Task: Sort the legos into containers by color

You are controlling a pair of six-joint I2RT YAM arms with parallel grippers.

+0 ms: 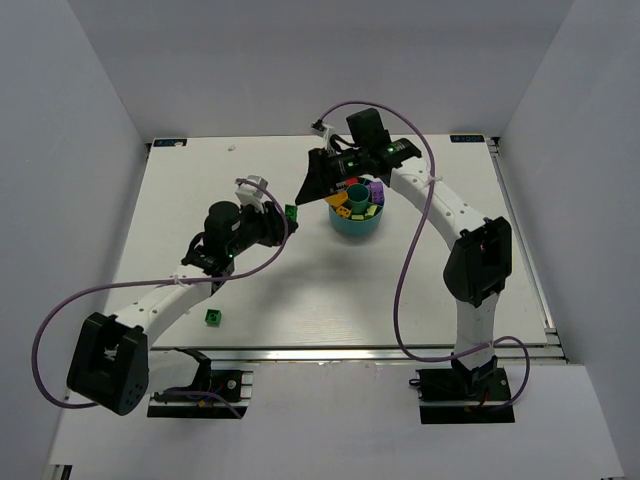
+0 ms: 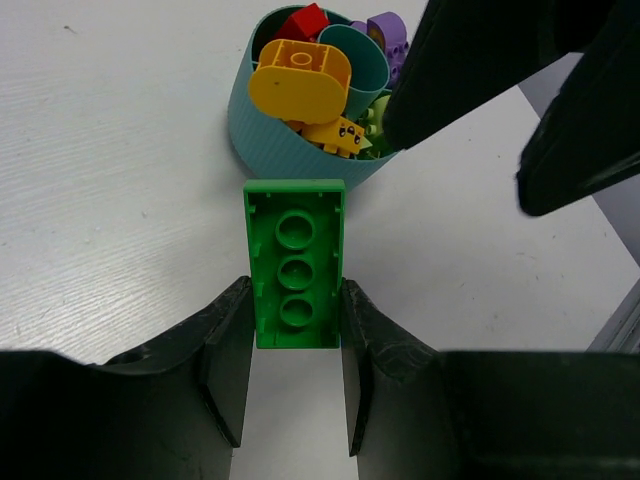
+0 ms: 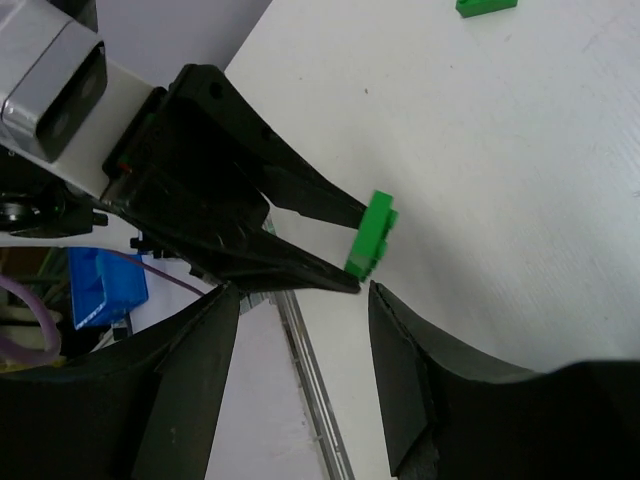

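Observation:
My left gripper is shut on a dark green lego, underside toward the camera, held just left of the teal dish. In the top view this gripper and its lego hang beside the dish. The dish holds red, yellow-orange, purple and lime green legos. My right gripper is open and empty, above the dish's left side. Its wrist view shows its jaws apart, facing the held lego. A second dark green lego lies on the table.
The white table has grey walls on three sides and a metal rail along its near edge. The second dark green lego shows at the top of the right wrist view. Purple cables loop beside both arms.

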